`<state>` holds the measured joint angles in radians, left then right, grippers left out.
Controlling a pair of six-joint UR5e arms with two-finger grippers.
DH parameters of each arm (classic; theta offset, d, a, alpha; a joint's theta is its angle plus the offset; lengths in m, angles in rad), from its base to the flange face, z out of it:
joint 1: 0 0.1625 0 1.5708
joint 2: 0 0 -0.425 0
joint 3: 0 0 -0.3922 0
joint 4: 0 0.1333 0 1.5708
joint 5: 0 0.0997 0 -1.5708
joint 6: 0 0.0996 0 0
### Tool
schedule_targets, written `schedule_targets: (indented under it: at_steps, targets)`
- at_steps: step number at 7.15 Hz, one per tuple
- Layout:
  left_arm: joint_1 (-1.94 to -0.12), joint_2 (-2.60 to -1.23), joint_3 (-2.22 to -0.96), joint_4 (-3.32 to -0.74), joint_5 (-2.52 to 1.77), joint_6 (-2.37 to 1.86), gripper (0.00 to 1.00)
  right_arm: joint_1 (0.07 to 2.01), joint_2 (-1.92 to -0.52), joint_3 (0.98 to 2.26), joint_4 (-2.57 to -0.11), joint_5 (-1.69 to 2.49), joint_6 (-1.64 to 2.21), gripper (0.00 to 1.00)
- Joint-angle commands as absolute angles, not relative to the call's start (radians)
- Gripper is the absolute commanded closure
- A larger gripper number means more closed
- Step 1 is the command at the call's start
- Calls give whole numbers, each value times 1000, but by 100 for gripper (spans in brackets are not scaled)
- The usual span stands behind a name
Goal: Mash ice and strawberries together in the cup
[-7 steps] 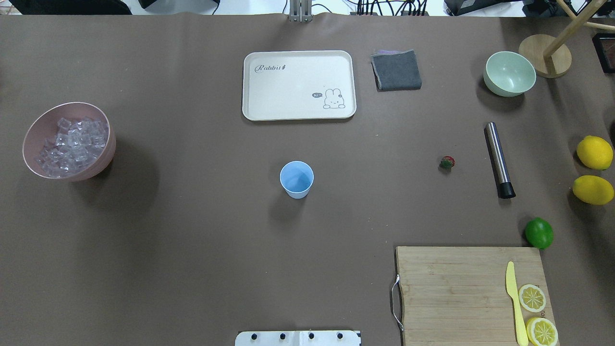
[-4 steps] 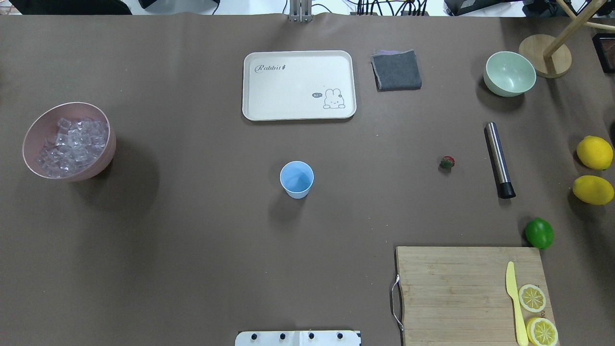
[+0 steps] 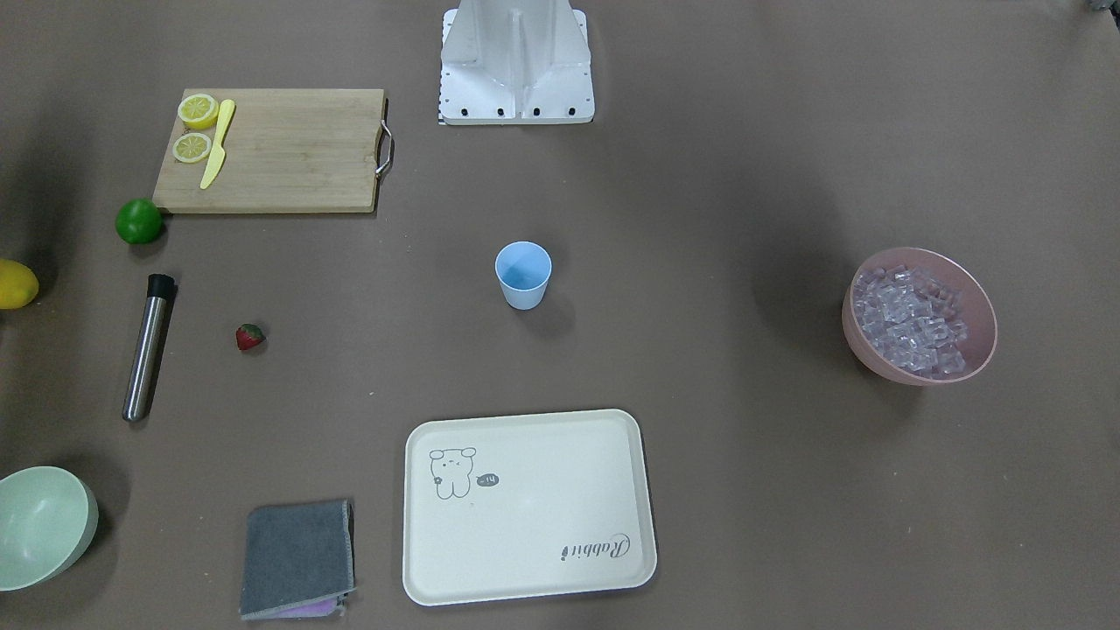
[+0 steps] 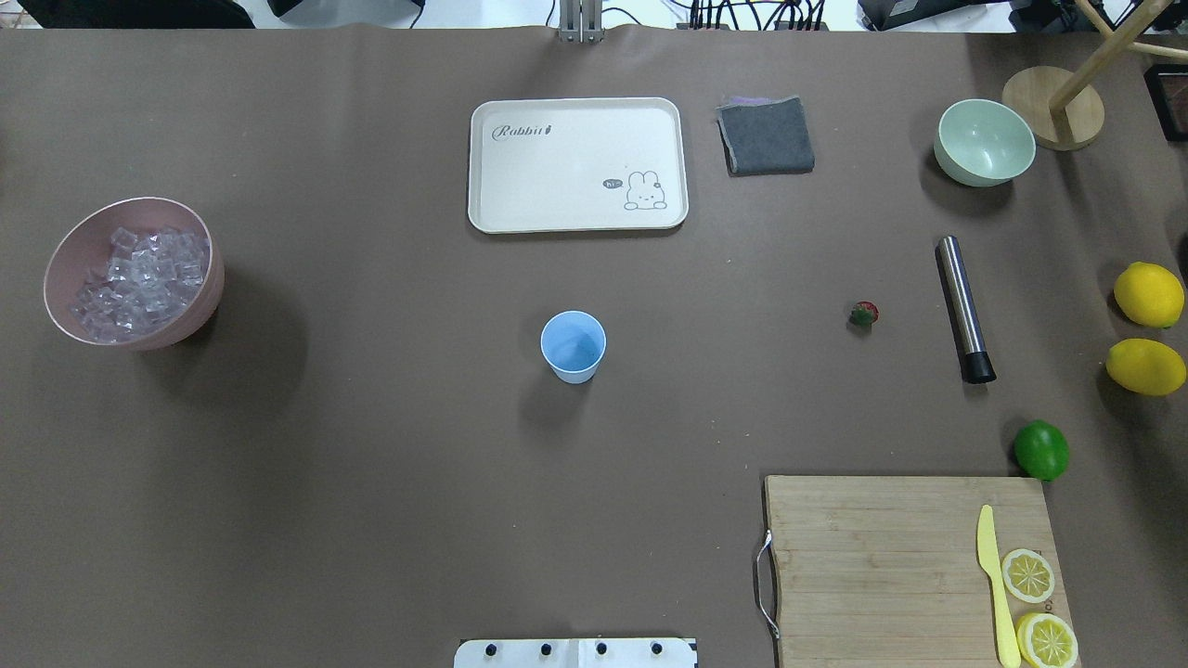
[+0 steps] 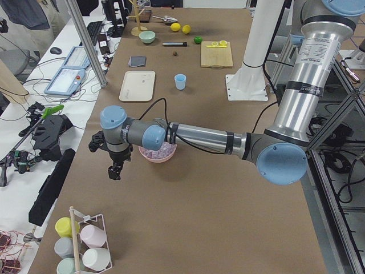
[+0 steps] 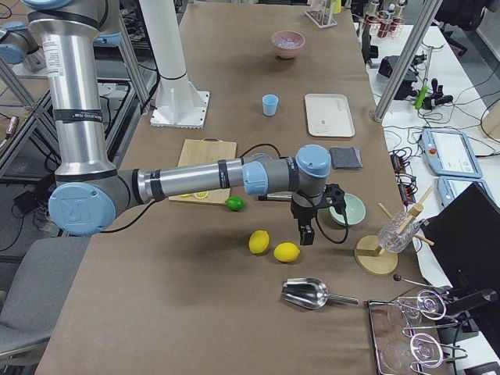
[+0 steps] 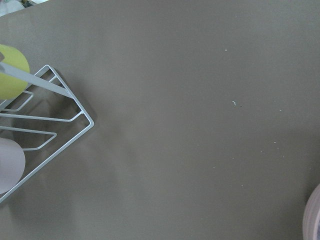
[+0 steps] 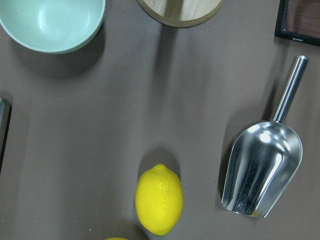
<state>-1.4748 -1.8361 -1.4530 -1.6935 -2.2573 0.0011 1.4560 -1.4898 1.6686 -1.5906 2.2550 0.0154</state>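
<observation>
- Grippers: left gripper (image 5: 116,170) hangs just beyond the pink bowl (image 4: 130,199), right gripper (image 6: 305,233) over a lemon (image 8: 159,199); whether either is spread, I cannot tell.
- Cup (image 4: 574,345) stands empty mid-table, well apart from ice (image 4: 144,278) and strawberry (image 4: 864,314).
- Risk: ice dropped on its rim could tip the light cup.

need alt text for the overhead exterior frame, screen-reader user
A light blue cup stands upright and empty at the middle of a brown table, with no robot arm in view. A pink bowl of ice sits at far left; a strawberry and a steel muddler lie to the right, with a cutting board at lower right.
</observation>
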Motion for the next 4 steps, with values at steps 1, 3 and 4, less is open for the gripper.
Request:
schedule_targets:
  at_steps: [1,3,4]
  targets:
    - [-1468,-1839,-1471,-1690,-2296,-2,2,1457,-1494,1674,-1594,2247,15,0]
    - [-1468,-1838,-1506,-1690,-2420,-6,2,1457,-1502,1674,-1594,2244,15,0]
    - [-1462,-1839,-1529,-1700,-2424,-6,2,1457,-1502,1674,-1594,2244,15,0]
